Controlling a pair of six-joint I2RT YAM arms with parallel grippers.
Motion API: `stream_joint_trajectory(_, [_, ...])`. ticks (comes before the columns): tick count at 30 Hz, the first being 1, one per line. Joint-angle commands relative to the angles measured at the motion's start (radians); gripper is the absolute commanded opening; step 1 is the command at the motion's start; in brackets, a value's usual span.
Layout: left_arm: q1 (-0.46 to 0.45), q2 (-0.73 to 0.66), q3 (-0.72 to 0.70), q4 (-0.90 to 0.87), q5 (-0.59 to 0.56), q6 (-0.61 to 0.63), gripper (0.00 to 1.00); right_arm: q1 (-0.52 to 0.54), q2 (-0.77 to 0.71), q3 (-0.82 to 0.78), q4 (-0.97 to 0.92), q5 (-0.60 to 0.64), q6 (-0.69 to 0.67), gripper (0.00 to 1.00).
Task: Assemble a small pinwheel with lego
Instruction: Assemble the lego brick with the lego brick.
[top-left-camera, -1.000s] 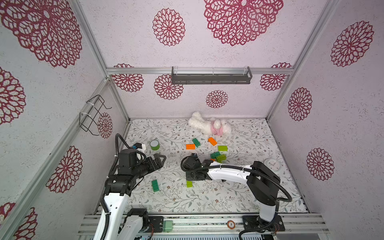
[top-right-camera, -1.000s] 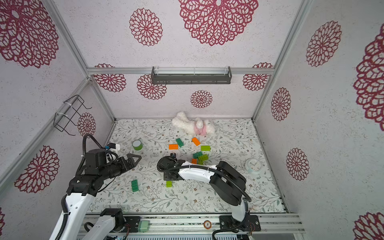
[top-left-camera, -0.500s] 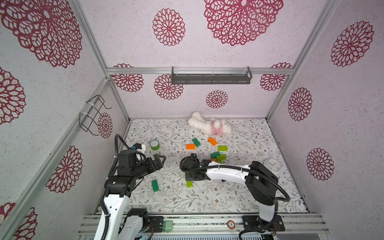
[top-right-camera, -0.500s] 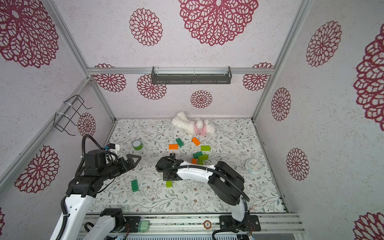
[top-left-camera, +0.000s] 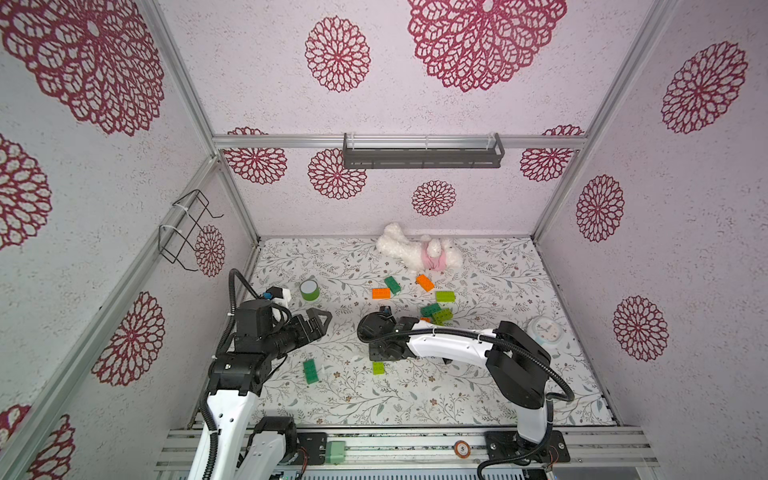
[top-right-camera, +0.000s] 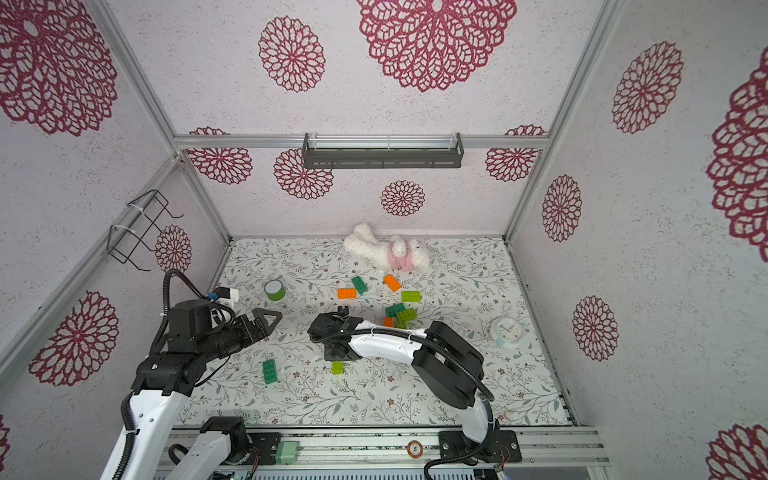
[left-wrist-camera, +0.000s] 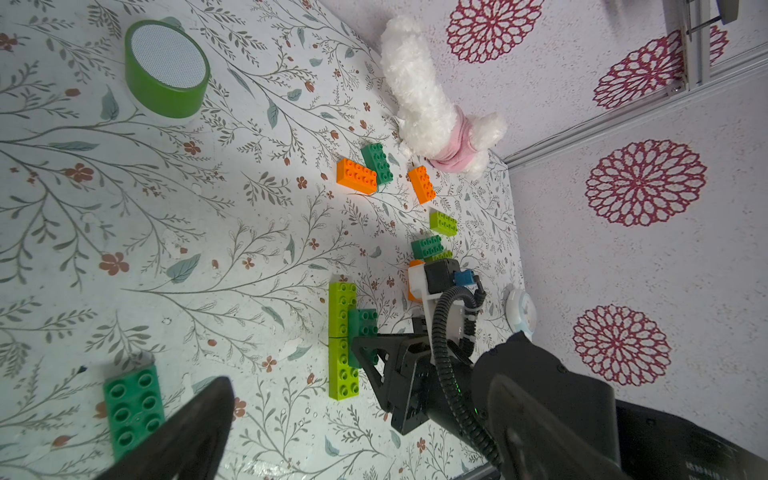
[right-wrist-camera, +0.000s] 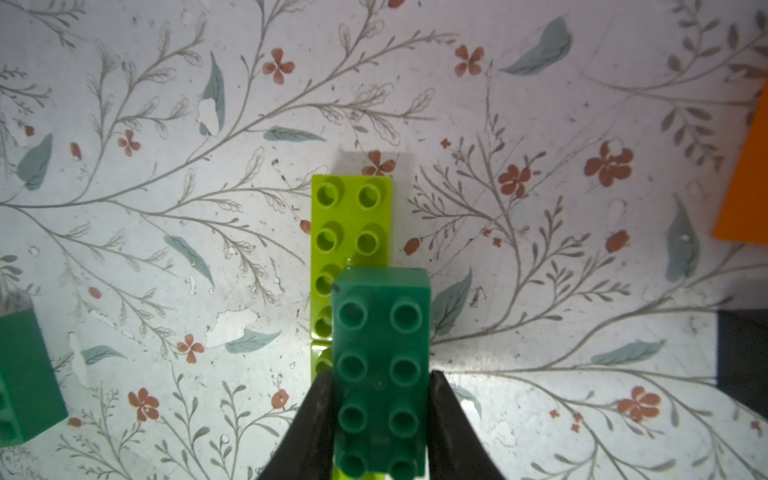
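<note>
Orange piece (right-wrist-camera: 748, 187), probably brick, cut off by frame edge; lime brick (right-wrist-camera: 351, 224) partly hidden behind dark green brick (right-wrist-camera: 380, 353).

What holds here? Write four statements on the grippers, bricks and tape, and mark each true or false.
1. The right gripper is shut on a dark green brick. True.
2. The left gripper holds a brick. False: it is open and empty.
3. The dark green brick overlaps the lime bricks lying end to end. True.
4. The tape touches the plush. False: they lie well apart. The tape stands near the left arm, and the plush lies by the back wall.
</note>
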Motion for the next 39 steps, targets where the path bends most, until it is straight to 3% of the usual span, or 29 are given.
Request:
stream_joint_trajectory(1, [0.007,-0.012,-0.004,0.018,-0.006,0.009,0.97,0.006,0.101,-0.030,-0.126,-0.033,-0.019,0.16])
stream_joint_trajectory(22, [0.009,-0.026,-0.003,0.011,-0.029,0.008,0.97,-0.013,0.077,0.025,-0.171,0.083,-0.098,0.17])
stream_joint_trajectory(39, [0.010,-0.022,-0.004,0.013,-0.037,0.003,0.97,-0.027,0.103,-0.050,-0.185,0.004,-0.163,0.16])
